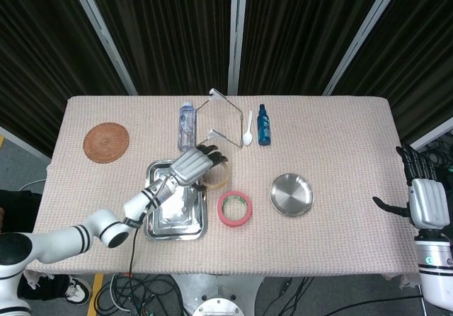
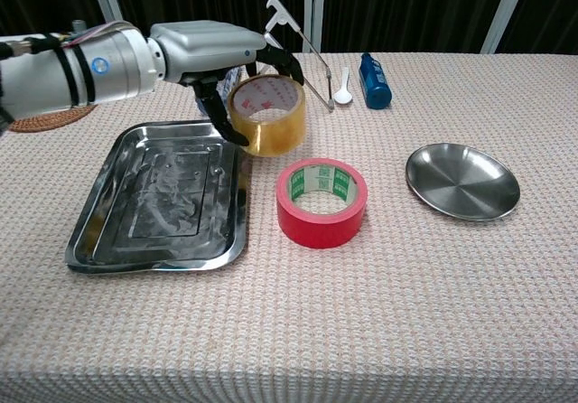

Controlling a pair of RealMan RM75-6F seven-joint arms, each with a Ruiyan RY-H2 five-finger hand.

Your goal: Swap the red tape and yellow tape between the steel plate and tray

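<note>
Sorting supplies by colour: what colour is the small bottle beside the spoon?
The bottle is blue with a dark cap, clearest in the chest view.

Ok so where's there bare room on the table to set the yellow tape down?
The steel plate is empty, and so is the tray. Bare cloth runs along the front edge and right of the plate. It is crowded behind, around the wire stand, and beside the red tape, just under the left hand holding the yellow tape.

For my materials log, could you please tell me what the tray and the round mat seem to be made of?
Tray: apparently polished steel, given its mirror-like, streaky reflections. Mat: probably woven rattan or straw, brown with concentric rings, matte.
</note>
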